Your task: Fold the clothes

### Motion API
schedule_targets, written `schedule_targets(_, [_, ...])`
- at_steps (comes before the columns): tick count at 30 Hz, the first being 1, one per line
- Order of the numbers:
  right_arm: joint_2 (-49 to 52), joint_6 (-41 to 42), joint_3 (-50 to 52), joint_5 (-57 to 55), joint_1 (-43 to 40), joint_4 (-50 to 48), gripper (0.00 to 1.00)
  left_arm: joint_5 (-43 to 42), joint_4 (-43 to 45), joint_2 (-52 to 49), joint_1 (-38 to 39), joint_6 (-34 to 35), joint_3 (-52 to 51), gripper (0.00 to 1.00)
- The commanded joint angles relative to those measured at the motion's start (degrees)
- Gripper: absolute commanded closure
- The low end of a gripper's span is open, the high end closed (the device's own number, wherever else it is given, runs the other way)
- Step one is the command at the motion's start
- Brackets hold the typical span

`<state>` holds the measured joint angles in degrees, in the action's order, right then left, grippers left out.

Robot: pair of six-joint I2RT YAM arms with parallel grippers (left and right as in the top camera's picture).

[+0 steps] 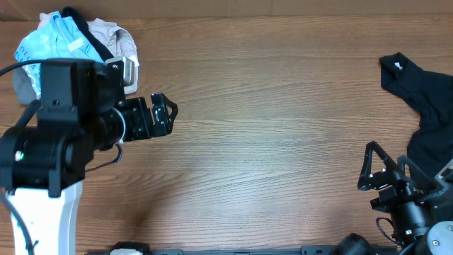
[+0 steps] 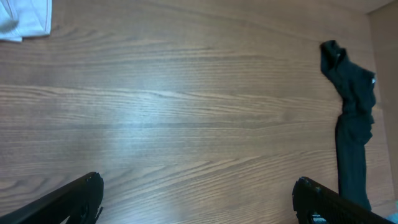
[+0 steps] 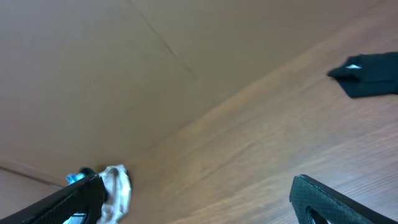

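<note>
The clothes lie in two places. A crumpled pile (image 1: 78, 39) of light blue, pale beige and black cloth sits at the table's far left corner, partly hidden by my left arm. A black shirt (image 1: 428, 106) lies bunched at the right edge. My left gripper (image 1: 168, 113) hovers open to the right of the pile, pointing across the bare wood. My right gripper (image 1: 367, 168) stands open near the front right, just left of the black shirt. The left wrist view shows the black shirt (image 2: 354, 118) at the right edge and a white cloth corner (image 2: 25, 18). The right wrist view shows the pile (image 3: 116, 186) and the black shirt (image 3: 370, 74).
The brown wooden table (image 1: 269, 106) fills the view between the two arms. The left arm's white link is at the front left. A plain brown wall (image 3: 93, 74) rises behind the table in the right wrist view.
</note>
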<state>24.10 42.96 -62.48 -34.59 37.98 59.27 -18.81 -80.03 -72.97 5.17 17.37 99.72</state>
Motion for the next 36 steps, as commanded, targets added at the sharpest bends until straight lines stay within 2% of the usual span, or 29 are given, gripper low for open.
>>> schedule_targets(1, [-0.37,-0.61,-0.59,-0.87,0.31,1.81,0.00,0.39,0.31,-2.32,0.22,-1.29,-0.48,0.00])
schedule_targets(8, [-0.37,-0.61,-0.59,-0.87,0.31,6.16,0.00,0.37,0.35,-7.15,0.22,-1.29,-0.48,0.00])
schedule_targets(17, [-0.96,-0.61,-0.59,-0.87,-0.70,6.40,0.00,0.39,0.37,-13.07,0.22,-1.29,-0.48,0.00])
schedule_targets(29, [-3.02,-0.61,-0.59,-0.87,-18.45,7.54,0.00,0.42,0.37,-19.82,0.22,-1.31,-0.48,0.00])
schedule_targets(36, [-6.16,-0.63,-0.52,-0.94,-25.07,10.51,0.00,0.39,0.39,-22.91,0.22,-1.29,-0.48,0.00])
